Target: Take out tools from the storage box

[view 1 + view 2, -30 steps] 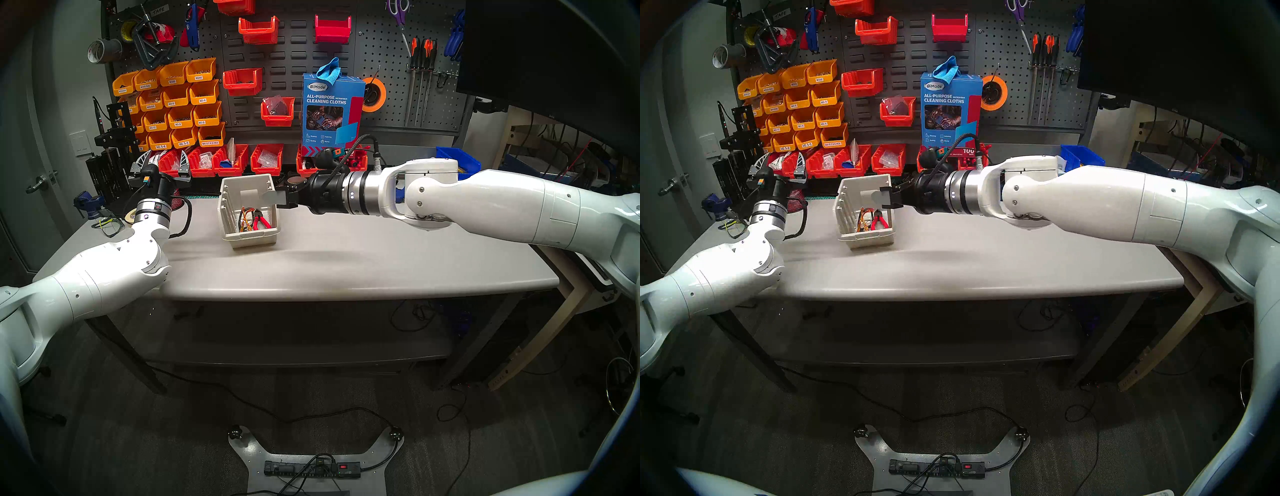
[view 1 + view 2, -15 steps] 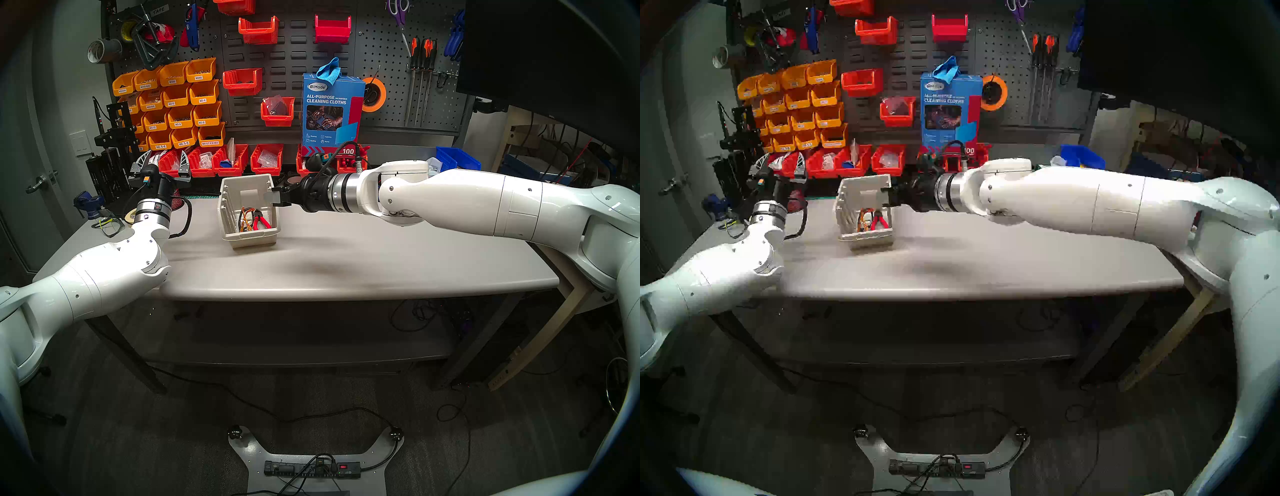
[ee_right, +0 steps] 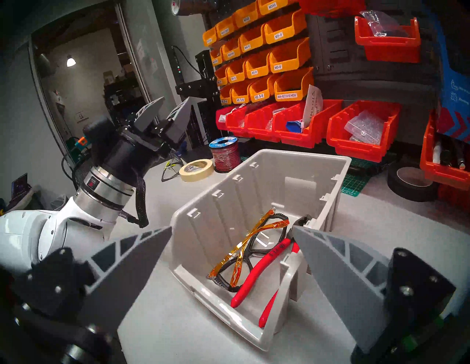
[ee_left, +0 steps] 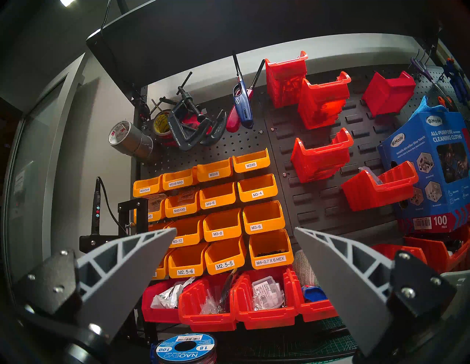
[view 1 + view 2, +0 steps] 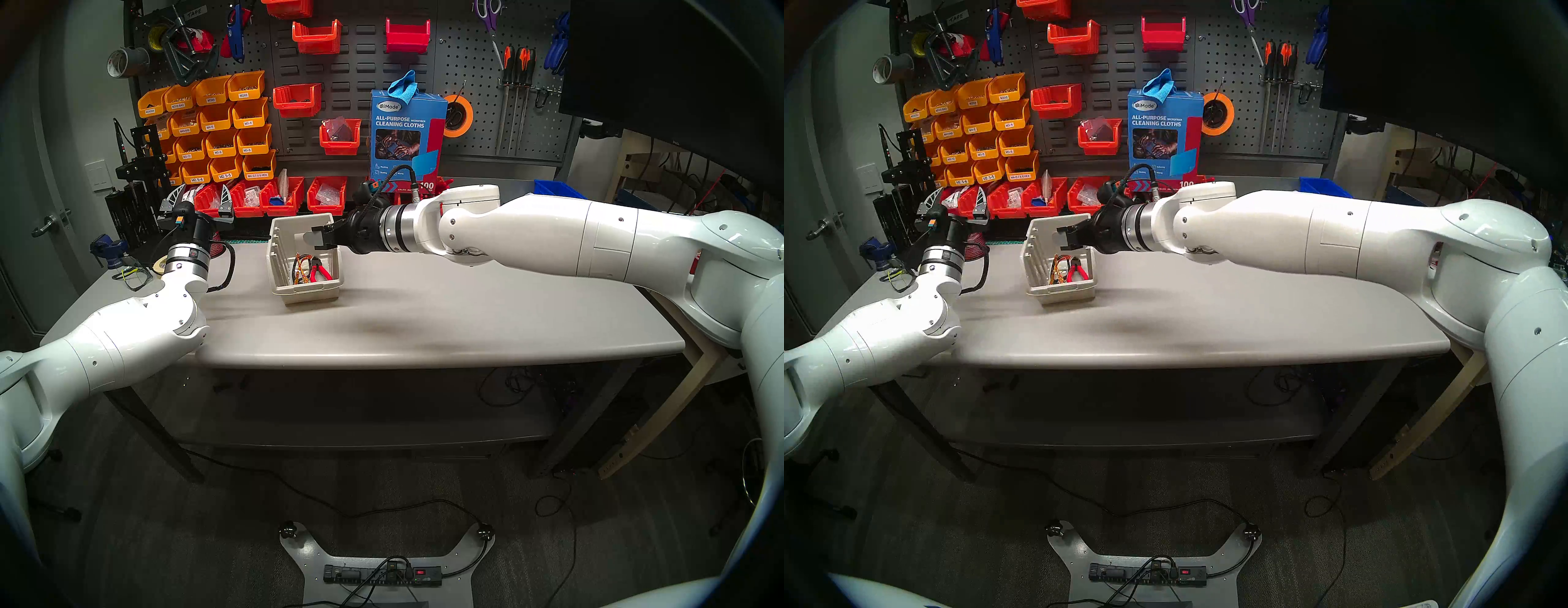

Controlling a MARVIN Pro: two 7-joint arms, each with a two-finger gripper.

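The right end effector (image 3: 232, 230), fingers spread and empty, hangs over the beige box (image 5: 282, 259) on the counter (image 5: 424, 322). Reaching in, it could catch the box's wall or snag both tools together: the orange-armed glasses (image 3: 250, 251) lie touching the red-handled pliers (image 3: 256, 277) on the box's floor.

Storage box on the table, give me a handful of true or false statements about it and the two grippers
1. The storage box holds red pliers and folded safety glasses. True.
2. The right gripper is shut on the pliers. False: it is open and holds nothing.
3. The left gripper is open and empty. True.
4. The left gripper is above the box. False: it is off to the box's side, pointing toward the wall of orange bins.
5. The glasses lie on the table outside the box. False: they are inside it, beside the pliers.
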